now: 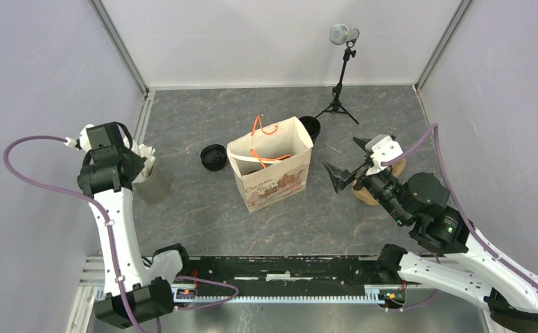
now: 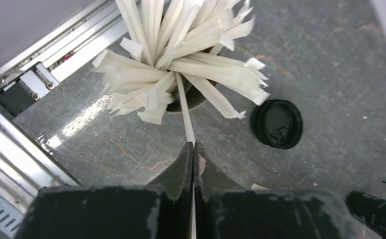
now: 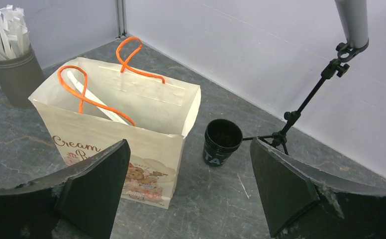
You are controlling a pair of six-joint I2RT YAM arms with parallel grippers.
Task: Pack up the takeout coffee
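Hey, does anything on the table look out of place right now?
Yes. The black cup beside the paper bag stands open with no lid, while a black lid lies by itself on the bag's other side.

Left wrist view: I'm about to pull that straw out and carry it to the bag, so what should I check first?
1. Left gripper shut on one wrapped straw: ok.
2. Its far end free of the other straws in the holder: cannot tell.
3. Paper bag upright, mouth open: ok.
4. Right gripper open, apart from the bag: ok.
5. Cup lidded: not ok; its mouth is open and a lid lies on the table apart from it.
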